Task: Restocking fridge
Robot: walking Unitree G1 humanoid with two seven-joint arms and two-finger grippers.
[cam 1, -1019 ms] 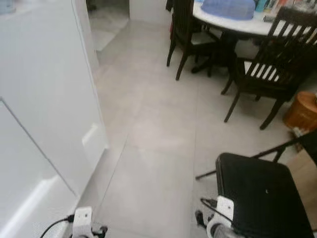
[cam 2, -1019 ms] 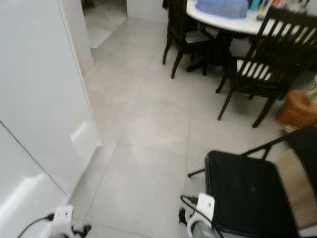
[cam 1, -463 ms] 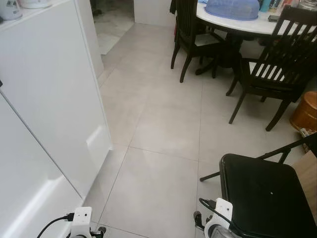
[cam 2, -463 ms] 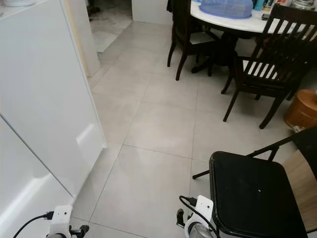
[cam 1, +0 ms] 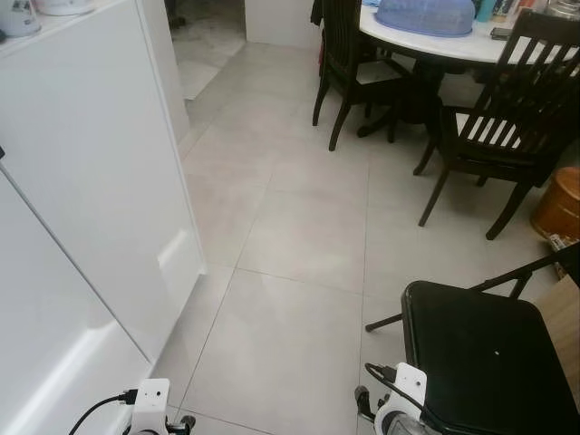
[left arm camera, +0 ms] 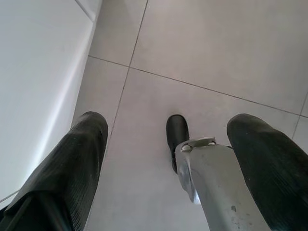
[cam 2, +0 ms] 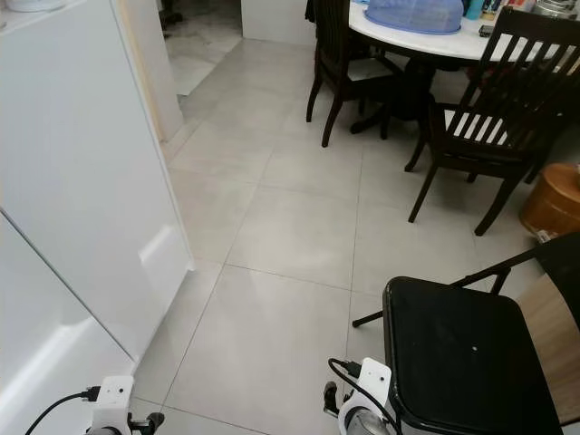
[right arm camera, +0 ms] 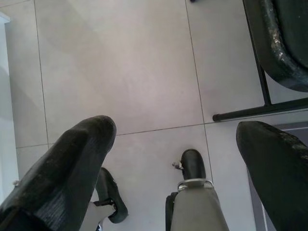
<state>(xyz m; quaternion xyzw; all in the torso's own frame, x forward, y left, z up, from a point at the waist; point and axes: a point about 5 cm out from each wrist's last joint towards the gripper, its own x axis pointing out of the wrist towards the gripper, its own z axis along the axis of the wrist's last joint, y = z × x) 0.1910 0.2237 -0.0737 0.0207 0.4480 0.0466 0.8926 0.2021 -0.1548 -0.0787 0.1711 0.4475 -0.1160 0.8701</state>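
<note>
A tall white fridge (cam 1: 91,190) with its doors shut stands at my left. Both arms hang low at my sides. The left gripper (left arm camera: 168,130) is open over the grey floor tiles, its two black fingers (left arm camera: 77,154) spread wide with nothing between them. The right gripper (right arm camera: 175,137) is open too, held above the floor beside a black chair, and it holds nothing. The wrists show at the bottom of the eye views, left (cam 1: 149,408) and right (cam 1: 399,408).
A black folding chair (cam 1: 480,362) stands close at my right. Farther ahead are dark wooden chairs (cam 1: 507,136) around a white round table (cam 1: 426,41) with a blue cover (cam 1: 421,14). A brown basket (cam 1: 557,204) sits at the right. Open tiled floor (cam 1: 299,236) lies ahead.
The blurred view of a second ago has sharpened and shifted slightly, so the camera moved and then settled. Both arms hang as before.
</note>
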